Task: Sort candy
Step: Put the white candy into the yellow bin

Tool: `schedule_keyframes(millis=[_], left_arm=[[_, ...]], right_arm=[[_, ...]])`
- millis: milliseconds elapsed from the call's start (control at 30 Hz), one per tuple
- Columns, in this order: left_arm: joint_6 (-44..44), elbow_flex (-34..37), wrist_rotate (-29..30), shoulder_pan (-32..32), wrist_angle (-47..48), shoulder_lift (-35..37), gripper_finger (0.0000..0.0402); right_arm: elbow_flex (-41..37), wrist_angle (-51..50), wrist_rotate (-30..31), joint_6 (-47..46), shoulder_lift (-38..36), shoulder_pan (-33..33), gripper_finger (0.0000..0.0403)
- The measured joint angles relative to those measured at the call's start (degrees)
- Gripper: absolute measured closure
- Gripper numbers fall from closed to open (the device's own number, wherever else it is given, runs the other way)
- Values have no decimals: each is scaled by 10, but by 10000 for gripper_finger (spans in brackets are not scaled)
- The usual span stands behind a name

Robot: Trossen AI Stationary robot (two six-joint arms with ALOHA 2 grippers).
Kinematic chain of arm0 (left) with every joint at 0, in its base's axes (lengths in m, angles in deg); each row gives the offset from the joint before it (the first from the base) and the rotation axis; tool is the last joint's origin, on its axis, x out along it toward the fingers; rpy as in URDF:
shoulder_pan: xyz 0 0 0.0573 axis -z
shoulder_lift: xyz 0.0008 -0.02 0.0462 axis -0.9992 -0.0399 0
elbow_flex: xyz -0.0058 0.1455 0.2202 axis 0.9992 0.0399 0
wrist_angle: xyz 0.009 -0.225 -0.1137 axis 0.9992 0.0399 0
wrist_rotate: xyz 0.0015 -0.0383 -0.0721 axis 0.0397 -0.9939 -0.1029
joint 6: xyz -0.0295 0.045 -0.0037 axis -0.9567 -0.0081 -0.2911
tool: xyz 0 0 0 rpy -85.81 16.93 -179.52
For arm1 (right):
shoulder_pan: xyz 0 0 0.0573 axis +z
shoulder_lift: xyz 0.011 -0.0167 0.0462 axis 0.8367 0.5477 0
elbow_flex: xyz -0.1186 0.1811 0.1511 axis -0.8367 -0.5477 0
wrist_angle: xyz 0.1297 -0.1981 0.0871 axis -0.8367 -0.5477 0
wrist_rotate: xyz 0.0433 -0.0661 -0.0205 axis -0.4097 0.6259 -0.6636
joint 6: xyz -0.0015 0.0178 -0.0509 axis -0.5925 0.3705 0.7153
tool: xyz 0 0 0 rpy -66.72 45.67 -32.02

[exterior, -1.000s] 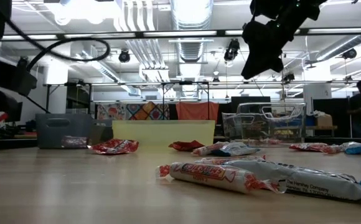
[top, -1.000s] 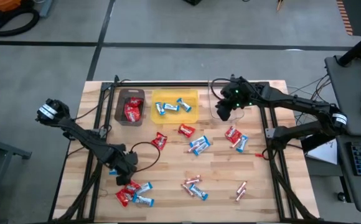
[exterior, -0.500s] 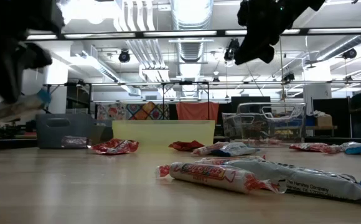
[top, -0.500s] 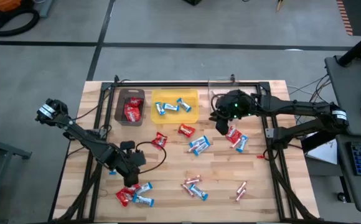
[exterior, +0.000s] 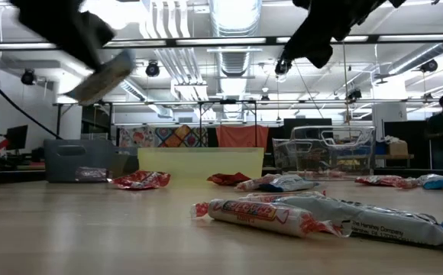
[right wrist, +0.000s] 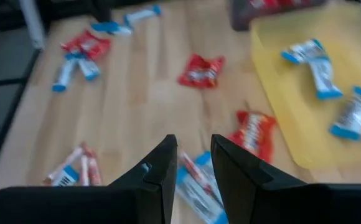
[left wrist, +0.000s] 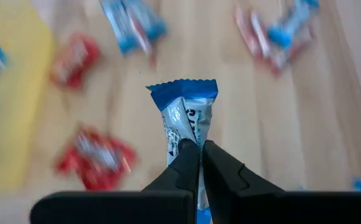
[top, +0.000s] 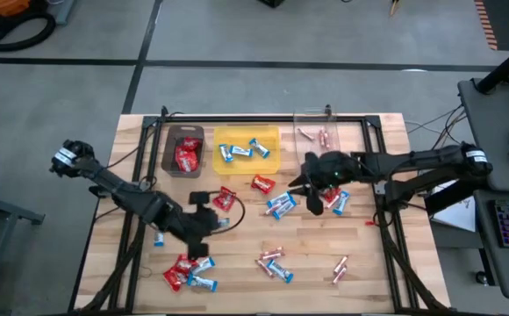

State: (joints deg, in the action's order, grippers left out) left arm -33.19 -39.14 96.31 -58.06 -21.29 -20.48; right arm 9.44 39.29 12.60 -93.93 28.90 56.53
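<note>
While a second ago it sat low over the pile at the table's 7 o'clock corner with its fingers part open, the left hand (left wrist: pixel 199 147) is now pressed together on one blue-and-white foil-wrapped candy bar (left wrist: pixel 183 118), pinching its lower end. The bar is lifted clear of the light wooden slatted table (top: pixel 369 263), between 7 o'clock and the centre. One piece is picked, then, and I judge its home to be the yellow plastic bin (top: pixel 247 130) at 12 o'clock, where its own kind lies.

The right hand (top: pixel 310 189) has left the clear plastic bin (top: pixel 311 114) at 1 o'clock and come over near the centre. Its fingers are spread with nothing between them, above a pair of blue-and-white bars (top: pixel 281 204). Slim pink sticks (top: pixel 316 135) now show in the clear bin, so that delivery looks done.

Counted as well as the high view allows:
- The yellow bin holds three bars.
- The brown plastic bin (top: pixel 184 131) at 11 o'clock holds two or so red packets (top: pixel 186 156).
- The clear bin holds about three sticks.
- Loose on the table are roughly five red packets, six or seven bars and four or five sticks, though the overlapping pieces make those totals uncertain.
</note>
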Motion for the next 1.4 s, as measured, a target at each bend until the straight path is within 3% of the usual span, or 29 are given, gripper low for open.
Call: schedule_keyframes(millis=[133, 333, 433, 533, 800, 1067, 1400], left_arm=[[106, 3, 18, -46, -87, 0, 401], [268, 10, 17, -103, -234, -17, 401], [326, 11, 19, -137, -316, -33, 401], [373, 1, 21, -178, -339, -46, 401], [489, -57, 10, -347, -255, -85, 401], [524, -123, -133, -526, -112, -201, 401], [569, -211, -141, -572, 4, -332, 401]], right_arm=[[-68, 166, 1, 5, 8, 26, 310], [-151, 399, 18, 113, 53, 62, 310], [-155, 420, 67, 113, 71, 66, 310], [-155, 415, 75, 94, 75, 66, 310], [-155, 345, 75, 10, 52, 75, 310], [-155, 304, 85, -2, 49, 75, 310], [-155, 304, 106, 0, 49, 75, 310]])
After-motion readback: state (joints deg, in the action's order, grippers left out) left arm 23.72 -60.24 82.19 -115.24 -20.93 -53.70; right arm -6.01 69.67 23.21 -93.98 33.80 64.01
